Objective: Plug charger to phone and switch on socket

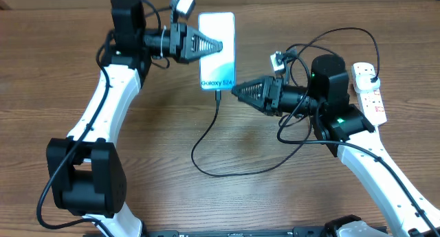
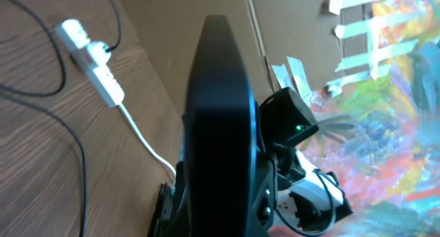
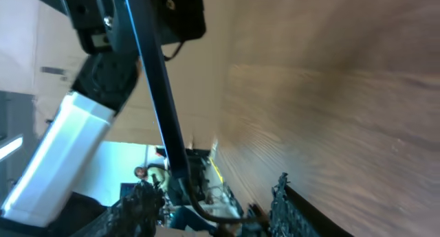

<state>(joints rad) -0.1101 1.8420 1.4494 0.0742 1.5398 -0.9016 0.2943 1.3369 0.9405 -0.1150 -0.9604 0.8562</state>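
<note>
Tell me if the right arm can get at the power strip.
Probably yes. The power strip lies close on that arm's side, nothing on top but the charger plug. The right gripper points away at the phone, so it must turn back past the looped charger cable.

Galaxy S24+ phone (image 1: 216, 31) held above wooden surface (image 1: 69, 72), left claw (image 1: 220, 44) at its left edge, black charger cable (image 1: 199, 144) meeting its bottom edge, right claw (image 1: 236, 91) just beside, white power strip (image 1: 369, 93) far right

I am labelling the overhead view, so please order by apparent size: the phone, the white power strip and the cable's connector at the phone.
1. Phone, largest, though the left tool covers part of it.
2. White power strip, narrower and slightly shorter.
3. Connector, by far the smallest.
</note>
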